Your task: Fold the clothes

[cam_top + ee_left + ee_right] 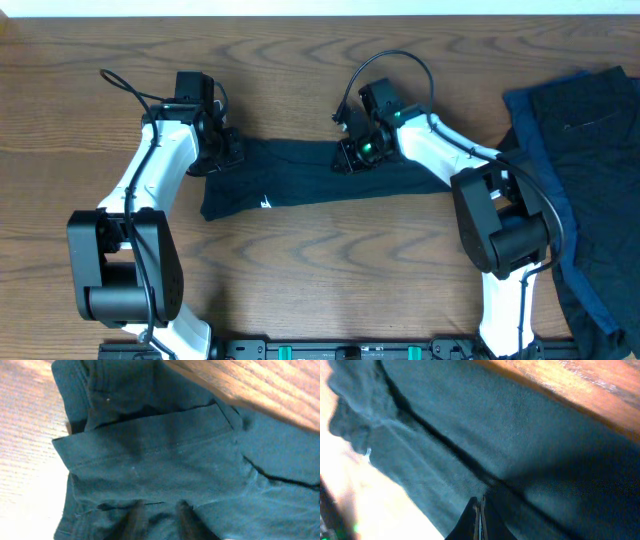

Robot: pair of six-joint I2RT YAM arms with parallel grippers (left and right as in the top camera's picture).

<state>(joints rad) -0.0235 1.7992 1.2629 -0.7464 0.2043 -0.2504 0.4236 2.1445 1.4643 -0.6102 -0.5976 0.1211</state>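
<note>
The right fingers (pixel 470 522) are shut, empty, over the T-shirt (pixel 300 185) mid-frame; the left fingers (pixel 135 520) stand parted, so neither hand is pulling its fold.

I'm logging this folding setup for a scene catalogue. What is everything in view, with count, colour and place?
T-shirt: one, dark navy, folded into a band mid-table, between both grippers
white label: one, white, near the T-shirt's lower edge
clothes pile: at least two pieces, dark navy and brighter blue, table's right edge
table: one, brown wood, under everything
base rail: one, black, bottom edge
left arm: one, white and black, left side
right arm: one, white and black, right side
left gripper: one, black, fingers apart at the T-shirt's left end
right gripper: one, black, shut over the T-shirt's middle
</note>
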